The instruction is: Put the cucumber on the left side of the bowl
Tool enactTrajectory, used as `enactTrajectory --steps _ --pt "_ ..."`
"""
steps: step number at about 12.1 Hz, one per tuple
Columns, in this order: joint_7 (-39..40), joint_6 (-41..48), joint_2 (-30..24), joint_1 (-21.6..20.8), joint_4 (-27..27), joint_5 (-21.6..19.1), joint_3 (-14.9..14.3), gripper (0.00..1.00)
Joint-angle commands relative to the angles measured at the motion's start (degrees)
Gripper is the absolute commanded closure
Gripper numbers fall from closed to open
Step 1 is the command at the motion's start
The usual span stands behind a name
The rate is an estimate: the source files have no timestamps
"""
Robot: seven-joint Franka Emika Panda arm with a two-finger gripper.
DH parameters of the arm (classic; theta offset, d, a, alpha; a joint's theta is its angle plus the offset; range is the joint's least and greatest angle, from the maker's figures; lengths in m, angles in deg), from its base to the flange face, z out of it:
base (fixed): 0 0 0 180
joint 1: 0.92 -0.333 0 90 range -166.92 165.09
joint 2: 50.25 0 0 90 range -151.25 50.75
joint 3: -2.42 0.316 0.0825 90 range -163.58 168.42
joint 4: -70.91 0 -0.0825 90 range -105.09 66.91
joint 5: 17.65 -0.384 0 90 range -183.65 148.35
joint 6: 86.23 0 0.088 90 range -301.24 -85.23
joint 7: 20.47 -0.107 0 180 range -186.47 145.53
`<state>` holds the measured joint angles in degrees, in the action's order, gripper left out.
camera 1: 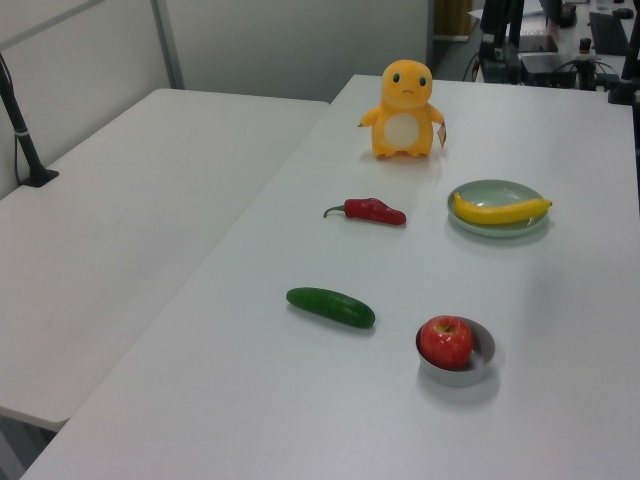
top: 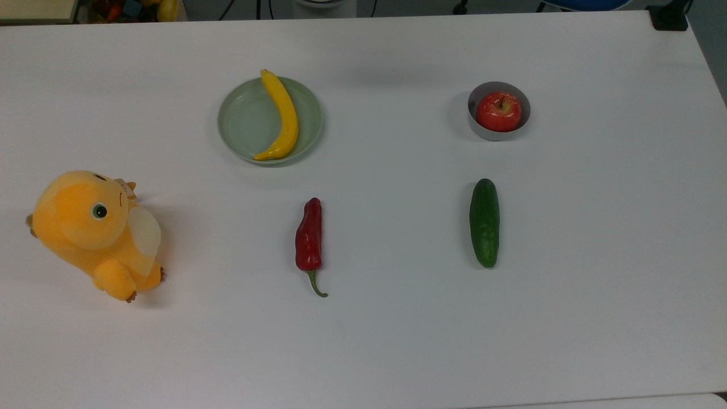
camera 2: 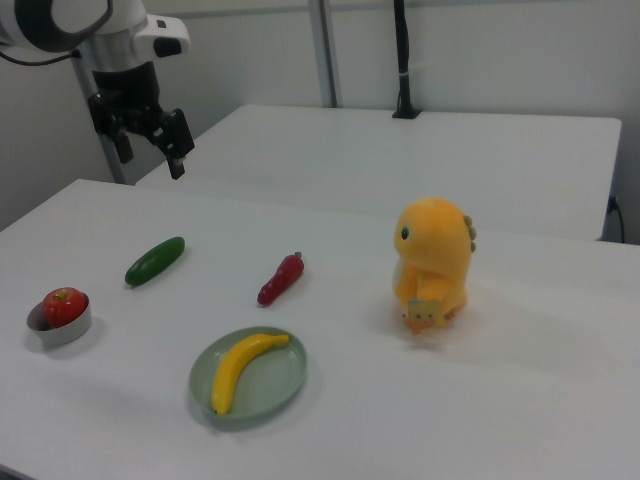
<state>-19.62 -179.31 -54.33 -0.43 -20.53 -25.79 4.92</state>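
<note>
Nothing of the task is done yet, judging by the layout. Cucumber (top: 484, 222) lies flat on the bare table (top: 596, 272), untouched, well clear of the gripper (camera 2: 148, 142), which hangs high above the table's far edge in the right view, empty, fingers apart. In the top view the cucumber sits between the bowl (top: 480, 129) and the table's near edge, apart from the bowl, long axis pointing at it. All steps left: reach, grasp, lift, carry, set down beside the bowl. Bare table lies on both sides of the bowl, so the drop spot looks free.

Materials and shapes:
- Cucumber: dark green, smooth, slight sheen, stubby cylinder with rounded ends; likely rolls if nudged across its axis.
- Bowl: small, round, grey, straight walls, matte; a glossy red apple (top: 498, 111) nearly fills it.
- Chili (top: 309, 236): red, shiny, wrinkled, tapering to a curled green stem; lies parallel to the cucumber, toward the table's middle.
- Plate (top: 241, 119): pale green, shallow, wide rim; a curved yellow banana (top: 282, 116) rests in it, tip over the rim.
- Plush toy (top: 93, 233): orange, fuzzy, pale belly, soft; near the top view's left table edge.
- Table: white, flat, matte, soft reflections.
</note>
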Motion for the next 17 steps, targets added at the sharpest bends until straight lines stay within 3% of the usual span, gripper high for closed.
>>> enactTrajectory --steps 1,17 --pt "0.9 -1.0 -1.4 -0.8 -1.7 1.2 -0.7 0.00" --pt "1.2 -1.1 0.7 -0.8 -1.7 0.3 -0.3 0.00"
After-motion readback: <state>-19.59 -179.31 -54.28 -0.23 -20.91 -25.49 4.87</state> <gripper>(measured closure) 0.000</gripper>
